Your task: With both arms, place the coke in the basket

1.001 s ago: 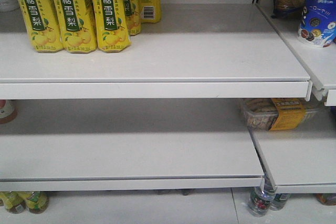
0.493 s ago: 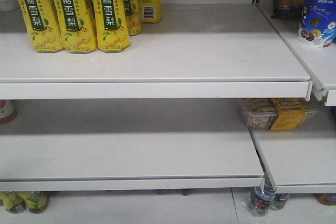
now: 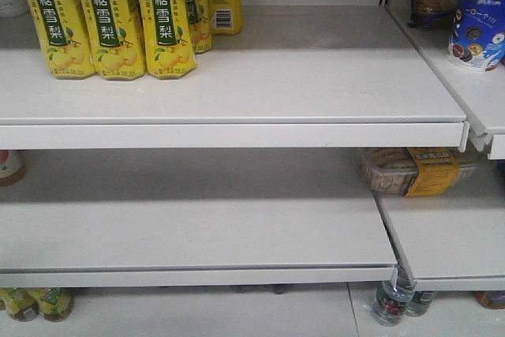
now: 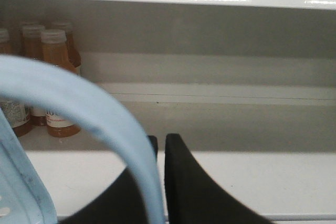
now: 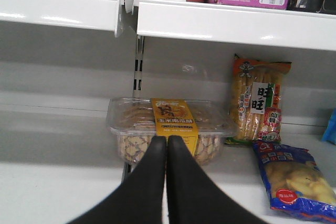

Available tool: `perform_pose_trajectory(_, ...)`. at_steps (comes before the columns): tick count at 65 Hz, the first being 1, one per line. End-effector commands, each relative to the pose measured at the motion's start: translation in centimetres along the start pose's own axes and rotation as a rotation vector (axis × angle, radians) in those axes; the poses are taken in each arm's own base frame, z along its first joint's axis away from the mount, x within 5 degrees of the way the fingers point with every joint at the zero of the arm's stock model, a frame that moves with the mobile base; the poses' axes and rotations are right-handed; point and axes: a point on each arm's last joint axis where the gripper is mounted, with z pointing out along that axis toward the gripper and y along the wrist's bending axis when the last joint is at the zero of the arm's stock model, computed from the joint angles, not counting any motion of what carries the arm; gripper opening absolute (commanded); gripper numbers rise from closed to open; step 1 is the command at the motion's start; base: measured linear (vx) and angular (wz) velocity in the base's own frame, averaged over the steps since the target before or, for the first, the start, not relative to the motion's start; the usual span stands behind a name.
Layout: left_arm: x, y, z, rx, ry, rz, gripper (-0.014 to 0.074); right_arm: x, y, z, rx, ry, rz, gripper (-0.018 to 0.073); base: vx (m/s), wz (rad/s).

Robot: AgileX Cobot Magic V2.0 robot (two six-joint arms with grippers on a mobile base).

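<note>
The coke is out of view in every frame. Of the basket I see only its light blue handle (image 4: 100,111), arching from the left down between my left gripper's black fingers, and a slotted corner (image 4: 21,195) at the lower left. My left gripper (image 4: 160,141) is shut on that handle and faces a bare white shelf. In the right wrist view my right gripper (image 5: 167,141) is shut with nothing between its fingers, its tips just in front of a clear biscuit tray (image 5: 131,124). Neither arm shows in the front view.
Yellow pear-drink bottles (image 3: 102,17) stand at the upper shelf's left. Orange tea bottles (image 4: 52,66) stand at the left of the shelf facing my left gripper. Snack bags (image 5: 260,103) (image 5: 291,179) lie right of the biscuit tray. A shelf lip (image 3: 237,133) juts forward.
</note>
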Motion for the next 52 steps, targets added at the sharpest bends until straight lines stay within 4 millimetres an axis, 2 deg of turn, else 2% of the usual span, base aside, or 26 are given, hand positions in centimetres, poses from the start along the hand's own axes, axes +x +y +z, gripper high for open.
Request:
perform_pose_trajectory(1, -1.53, -0.16, -0.3, 0.009, -0.165, 0.102, -0.0006, -0.34, 0.0, -0.1, 0.006, -0.076, -0.003, -0.0009, 0.0, 0.0)
perform_pose_trajectory(52, -1.53, -0.16, -0.3, 0.009, -0.165, 0.102, -0.0006, -0.36, 0.0, -0.11, 0.005, -0.075, 0.025, -0.0009, 0.0, 0.0)
